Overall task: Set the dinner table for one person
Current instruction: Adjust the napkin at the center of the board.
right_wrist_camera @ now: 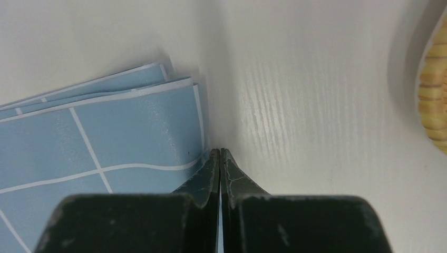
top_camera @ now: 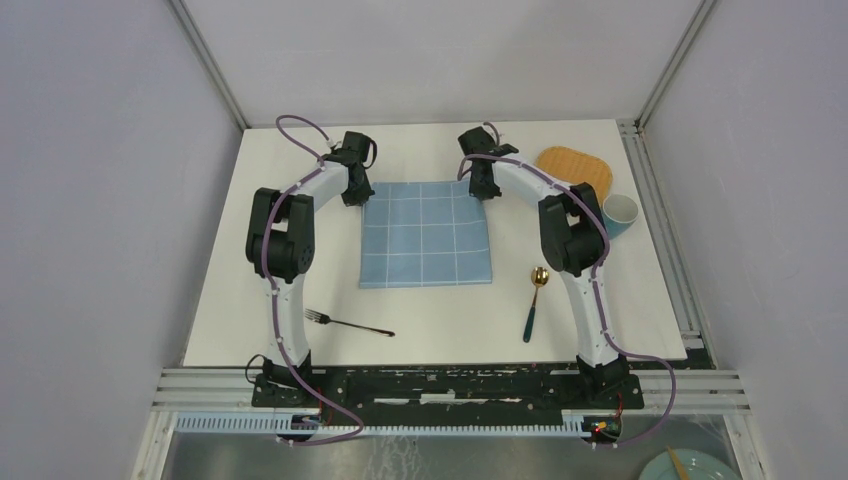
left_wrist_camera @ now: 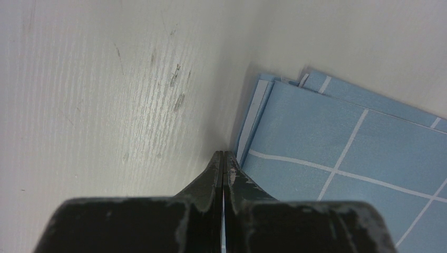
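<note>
Left hand [left_wrist_camera: 223,154] and right hand [right_wrist_camera: 219,151], closed, with dinner table [top_camera: 440,310] just beneath.

The teal plate [top_camera: 700,468] in the overhead view's bottom right corner is cut off by the frame. The right arm [top_camera: 575,235] hides part of the cup [top_camera: 621,212]. In the wrist views the cloth [left_wrist_camera: 342,153] and the woven tray [right_wrist_camera: 435,100] run off the edges. Whether the left gripper [left_wrist_camera: 223,154] or right gripper [right_wrist_camera: 219,151] pinches cloth cannot be told.
</note>
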You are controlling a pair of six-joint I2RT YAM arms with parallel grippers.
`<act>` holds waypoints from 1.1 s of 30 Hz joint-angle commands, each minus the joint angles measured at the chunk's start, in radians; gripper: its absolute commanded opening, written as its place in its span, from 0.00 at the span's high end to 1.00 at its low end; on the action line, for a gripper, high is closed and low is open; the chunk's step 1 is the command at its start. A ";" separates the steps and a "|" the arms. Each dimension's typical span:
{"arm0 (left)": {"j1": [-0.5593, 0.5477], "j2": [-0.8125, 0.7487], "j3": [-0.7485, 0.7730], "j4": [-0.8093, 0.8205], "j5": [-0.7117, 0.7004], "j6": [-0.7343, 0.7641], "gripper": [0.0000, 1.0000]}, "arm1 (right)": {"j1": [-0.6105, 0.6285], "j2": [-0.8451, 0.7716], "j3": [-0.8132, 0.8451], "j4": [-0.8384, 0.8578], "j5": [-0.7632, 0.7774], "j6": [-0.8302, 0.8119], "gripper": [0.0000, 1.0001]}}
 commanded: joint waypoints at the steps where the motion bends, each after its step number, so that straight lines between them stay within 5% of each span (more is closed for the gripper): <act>1: 0.005 -0.004 0.025 0.027 0.017 -0.034 0.98 | -0.003 -0.089 0.006 -0.020 0.080 -0.010 1.00; 7: 0.005 -0.011 0.026 0.024 0.014 -0.033 0.98 | -0.009 -0.145 -0.068 0.009 0.142 0.021 1.00; 33: 0.005 0.000 0.026 0.024 0.029 -0.040 0.98 | -0.023 -0.052 -0.012 0.080 -0.105 0.023 1.00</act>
